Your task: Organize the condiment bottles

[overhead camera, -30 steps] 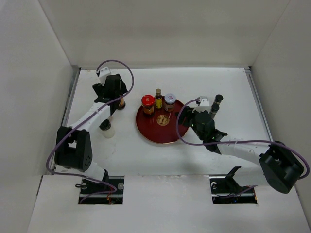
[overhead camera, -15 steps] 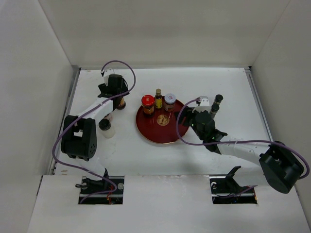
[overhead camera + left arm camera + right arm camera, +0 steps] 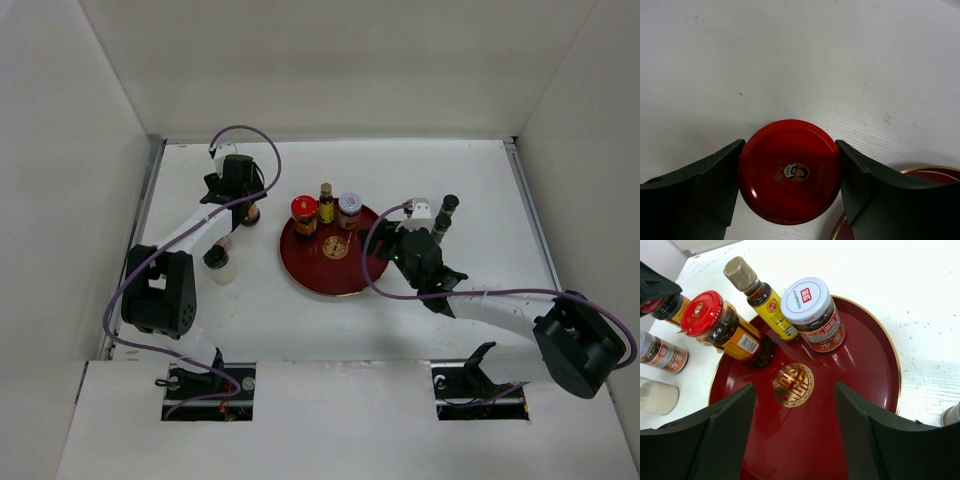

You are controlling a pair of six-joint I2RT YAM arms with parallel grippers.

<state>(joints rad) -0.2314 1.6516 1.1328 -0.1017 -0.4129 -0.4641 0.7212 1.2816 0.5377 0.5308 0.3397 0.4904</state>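
Observation:
My left gripper (image 3: 790, 146) is shut on the red cap of a dark jar (image 3: 790, 171), which stands on the table just left of the dark red round tray (image 3: 335, 272); the gripper shows in the top view (image 3: 243, 200). On the tray's far side stand a red-capped jar (image 3: 702, 312), a slim yellow-labelled bottle (image 3: 757, 287) and a white-capped jar (image 3: 810, 307). My right gripper (image 3: 795, 387) is open and empty at the tray's right rim. A silver-capped jar (image 3: 660, 354) and a black-capped white bottle (image 3: 218, 265) stand left of the tray. A slim dark black-capped bottle (image 3: 446, 212) stands to its right.
White walls enclose the table on the left, back and right. The left arm's purple cable (image 3: 245, 135) loops above the gripper. The right arm (image 3: 500, 300) lies across the table to the right of the tray.
My left gripper has shifted slightly to the right over the red-capped jar and the arm's elbow has swung. The right arm and the bottles on the tray have not moved.

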